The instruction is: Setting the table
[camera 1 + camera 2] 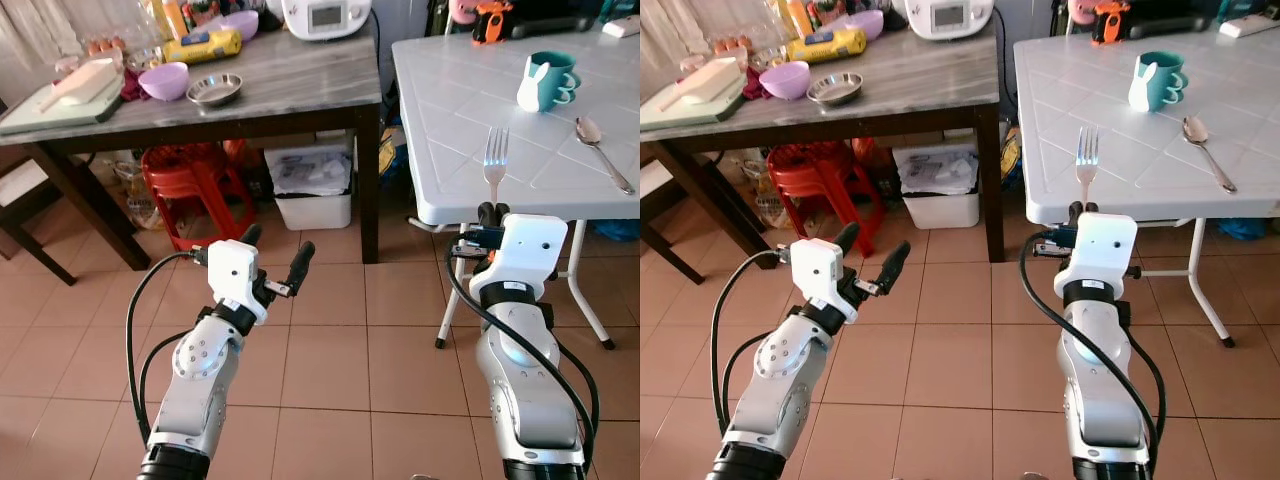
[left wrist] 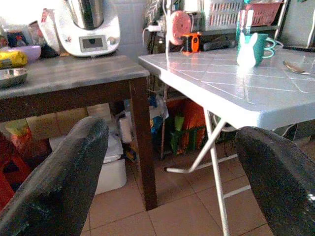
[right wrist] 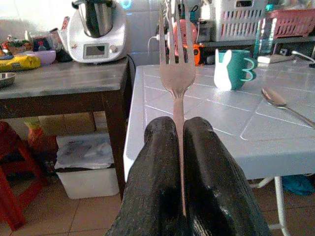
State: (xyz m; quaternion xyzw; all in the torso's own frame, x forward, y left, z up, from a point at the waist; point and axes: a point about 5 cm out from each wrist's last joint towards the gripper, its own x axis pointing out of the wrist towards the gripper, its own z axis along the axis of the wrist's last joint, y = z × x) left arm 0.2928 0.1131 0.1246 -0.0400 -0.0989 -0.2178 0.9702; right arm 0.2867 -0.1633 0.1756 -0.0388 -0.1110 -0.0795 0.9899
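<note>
Ahead, right gripper [image 3: 179, 162] clamps fork [image 1: 496, 152] at white table [image 1: 450, 110] edge (spoon [image 1: 602, 150], mug [image 1: 550, 80] beyond); left gripper [image 1: 275, 255] spread.

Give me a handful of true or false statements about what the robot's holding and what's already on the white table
1. The right gripper is shut on the fork. True.
2. The left gripper holds a spoon. False: its fingers are open and hold nothing.
3. The spoon lies on the white table. True.
4. The teal mug stands on the dark wooden table. False: it stands on the white table.
5. The fork's tines point up. True.
6. The purple bowl sits beside the spoon. False: it is on the dark table, next to a metal bowl.
</note>
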